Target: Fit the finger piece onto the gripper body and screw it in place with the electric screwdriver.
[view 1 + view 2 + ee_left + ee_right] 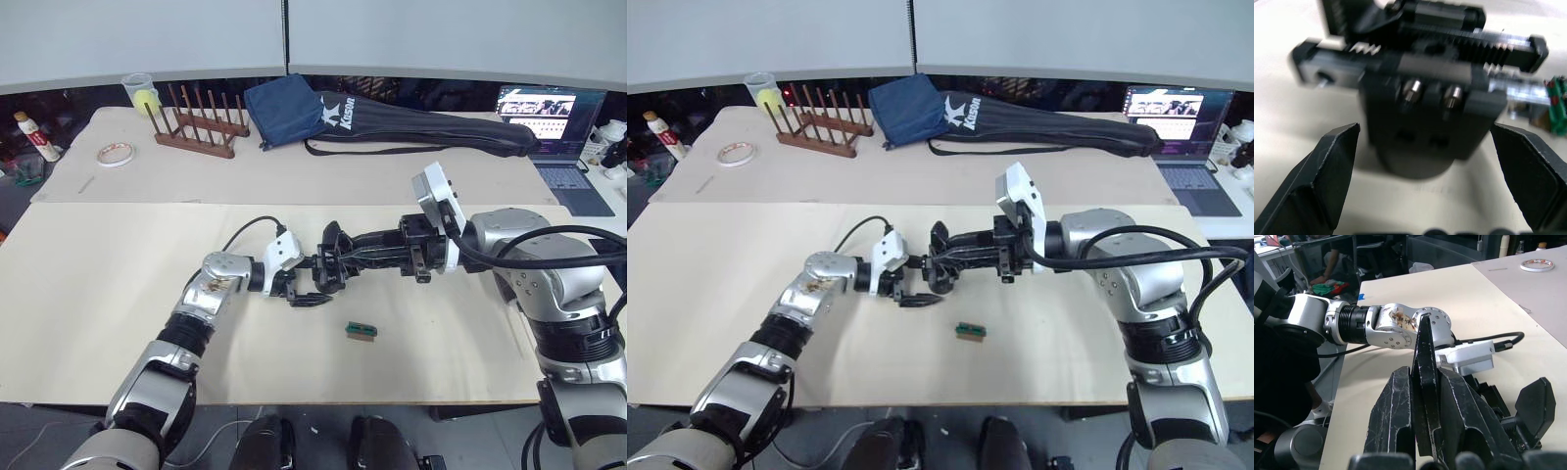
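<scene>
Both arms meet over the middle of the cream worktop (118,294). The gripper body (331,266) stands on the worktop between them, a dark chunky assembly with a toothed rack and two small metal rods across its face, as the left wrist view shows.

Left claw (306,294) — its two fingers (1322,171) are spread wide, one to each side of the gripper body, neither touching it. The tips lie just on the near side of the assembly.

Right claw (345,257) — its fingers are pressed onto a thin flat black wedge, the finger piece (1425,382), which stands on edge between them and points toward the left arm. The piece sits right at the gripper body; whether it is seated cannot be told.

A small green block (361,332) lies on the worktop near the assembly, on its near right side, apart from both claws.

On the far worktop: a long black zipped bag (431,127), a wooden peg rack (201,122), a roll of tape (115,154) and a laptop (554,122).
</scene>
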Robot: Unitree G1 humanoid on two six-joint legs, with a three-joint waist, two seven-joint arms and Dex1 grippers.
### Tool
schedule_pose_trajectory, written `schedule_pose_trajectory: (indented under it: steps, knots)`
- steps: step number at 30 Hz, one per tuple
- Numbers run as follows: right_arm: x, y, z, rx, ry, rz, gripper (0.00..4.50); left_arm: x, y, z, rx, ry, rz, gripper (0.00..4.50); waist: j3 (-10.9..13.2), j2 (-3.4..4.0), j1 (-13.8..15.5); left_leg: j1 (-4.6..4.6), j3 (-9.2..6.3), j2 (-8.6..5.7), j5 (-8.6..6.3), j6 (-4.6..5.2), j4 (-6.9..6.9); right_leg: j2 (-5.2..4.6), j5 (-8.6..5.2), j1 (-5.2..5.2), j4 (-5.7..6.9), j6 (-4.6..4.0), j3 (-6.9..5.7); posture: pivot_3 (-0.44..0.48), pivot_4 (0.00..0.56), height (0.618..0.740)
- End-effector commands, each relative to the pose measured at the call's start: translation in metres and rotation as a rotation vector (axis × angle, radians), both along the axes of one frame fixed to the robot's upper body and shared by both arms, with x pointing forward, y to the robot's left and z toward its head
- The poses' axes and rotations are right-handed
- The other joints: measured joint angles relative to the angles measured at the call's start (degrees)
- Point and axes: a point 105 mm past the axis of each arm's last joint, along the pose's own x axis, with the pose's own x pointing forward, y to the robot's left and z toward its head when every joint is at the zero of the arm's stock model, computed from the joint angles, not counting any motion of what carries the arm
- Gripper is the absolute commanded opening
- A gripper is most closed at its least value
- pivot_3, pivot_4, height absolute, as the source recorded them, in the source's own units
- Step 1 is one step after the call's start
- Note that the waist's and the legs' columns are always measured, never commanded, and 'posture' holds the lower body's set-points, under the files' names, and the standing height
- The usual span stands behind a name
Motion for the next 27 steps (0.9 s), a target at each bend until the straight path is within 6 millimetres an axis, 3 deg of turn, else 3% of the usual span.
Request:
schedule_pose_trajectory:
  steps: [1,16,19,22,27]
  knots:
    - [-0.006,-0.003,0.010,0.026,-0.045,0.008,0.31,0.007,-0.001,0.010,-0.014,-0.054,0.015,4.50,0.00,0.00,-0.01,0.00,0.00,0.00,0.00,0.00,0.00,0.00,0.00,0.00,0.00,0.00,0.00,0.000,0.150,0.740]
    - [-0.008,-0.002,-0.001,0.018,-0.047,0.009,0.31,0.007,-0.010,0.006,-0.040,-0.046,-0.007,4.50,0.00,0.00,0.17,0.00,-0.01,-0.01,-0.04,0.07,0.01,-0.04,0.00,0.00,0.01,0.00,-0.01,0.000,0.150,0.740]
    - [-0.008,-0.002,-0.007,0.014,-0.085,0.028,0.31,0.002,-0.013,0.007,-0.042,-0.053,-0.055,3.74,0.00,-0.01,0.17,0.00,-0.01,-0.01,-0.05,0.08,0.02,-0.05,0.00,0.01,0.01,0.01,-0.01,0.000,0.150,0.740]
    - [-0.007,0.001,-0.009,0.054,-0.122,0.050,0.31,-0.002,-0.013,0.006,-0.027,-0.065,-0.096,2.38,0.00,-0.01,0.12,0.00,0.00,-0.02,-0.05,0.08,0.01,-0.04,0.00,0.00,0.01,0.01,-0.01,0.000,0.150,0.740]
    - [0.004,0.004,-0.017,0.091,-0.152,0.049,0.31,-0.003,-0.011,0.007,-0.029,-0.061,-0.109,2.36,0.00,-0.01,0.07,0.00,0.01,-0.06,-0.04,0.07,0.03,-0.03,0.00,0.01,0.02,0.01,-0.02,0.000,0.150,0.740]
